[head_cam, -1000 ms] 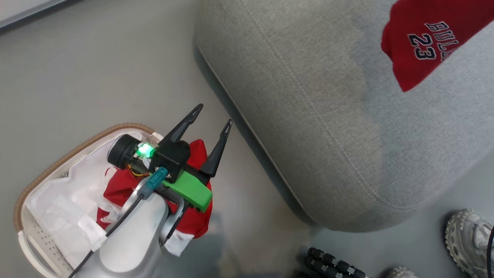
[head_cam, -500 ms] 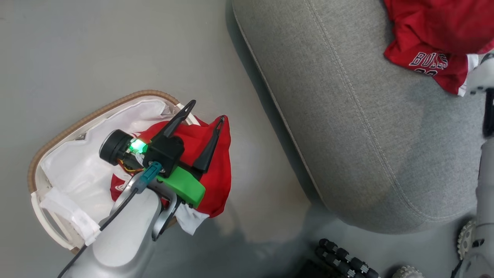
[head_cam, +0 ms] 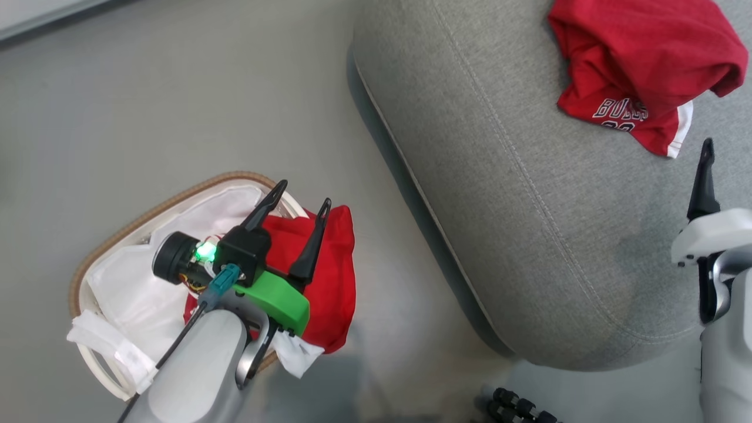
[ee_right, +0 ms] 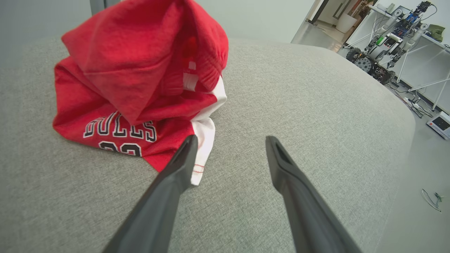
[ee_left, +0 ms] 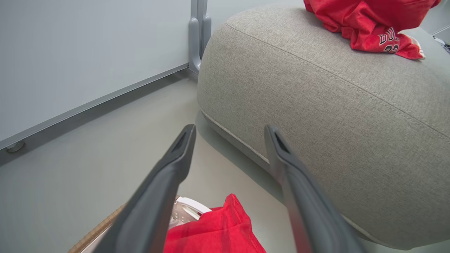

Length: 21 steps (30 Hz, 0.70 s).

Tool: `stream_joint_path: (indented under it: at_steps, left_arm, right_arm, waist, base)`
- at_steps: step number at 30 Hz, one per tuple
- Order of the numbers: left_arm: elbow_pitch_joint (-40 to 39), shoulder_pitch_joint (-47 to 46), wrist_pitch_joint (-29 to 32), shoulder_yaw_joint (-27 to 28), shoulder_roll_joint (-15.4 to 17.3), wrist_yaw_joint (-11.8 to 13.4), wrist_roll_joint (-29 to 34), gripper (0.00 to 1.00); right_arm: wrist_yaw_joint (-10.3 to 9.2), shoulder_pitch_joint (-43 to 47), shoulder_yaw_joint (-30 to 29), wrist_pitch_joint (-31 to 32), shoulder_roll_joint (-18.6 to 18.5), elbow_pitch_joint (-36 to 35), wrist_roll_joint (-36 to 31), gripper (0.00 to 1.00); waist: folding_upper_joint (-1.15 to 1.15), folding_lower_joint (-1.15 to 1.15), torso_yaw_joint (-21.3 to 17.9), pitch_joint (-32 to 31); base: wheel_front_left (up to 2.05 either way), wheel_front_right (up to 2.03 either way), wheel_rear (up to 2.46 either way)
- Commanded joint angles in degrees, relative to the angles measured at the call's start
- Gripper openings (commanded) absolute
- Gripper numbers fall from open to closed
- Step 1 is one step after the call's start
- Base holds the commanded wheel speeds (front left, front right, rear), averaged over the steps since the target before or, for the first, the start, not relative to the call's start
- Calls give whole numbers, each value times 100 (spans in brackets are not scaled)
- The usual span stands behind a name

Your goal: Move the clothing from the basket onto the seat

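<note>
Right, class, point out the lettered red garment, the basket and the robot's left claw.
lettered red garment [head_cam: 640,64]: head view, on its folded red upper part.
basket [head_cam: 123,282]: head view, on its white liner.
left claw [head_cam: 305,194]: head view, midway between its fingertips.

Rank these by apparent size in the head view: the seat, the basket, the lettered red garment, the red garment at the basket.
1. seat
2. basket
3. lettered red garment
4. red garment at the basket
The left arm hides part of the last, so third versus fourth is unsure.

Head view overhead; wrist views low, close; all share seat [head_cam: 529,235].
</note>
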Motion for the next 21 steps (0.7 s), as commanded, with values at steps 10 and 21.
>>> stream_joint_path:
  at_steps: [10, 21]
  left_arm:
    - [161, 570, -1, 643, -320, 104, 128, 100]
    - [242, 1015, -1, 1561, -516, 255, 340, 100]
  right_arm:
    - [-8, 647, 498, -2, 158, -656, 552, 100]
    - [-8, 798, 1505, -2, 184, -713, 1132, 100]
  waist:
    - [0, 0, 548, -960]
    - [0, 0, 1359, -1440]
  base:
    - [0, 0, 0]
    - [0, 0, 0]
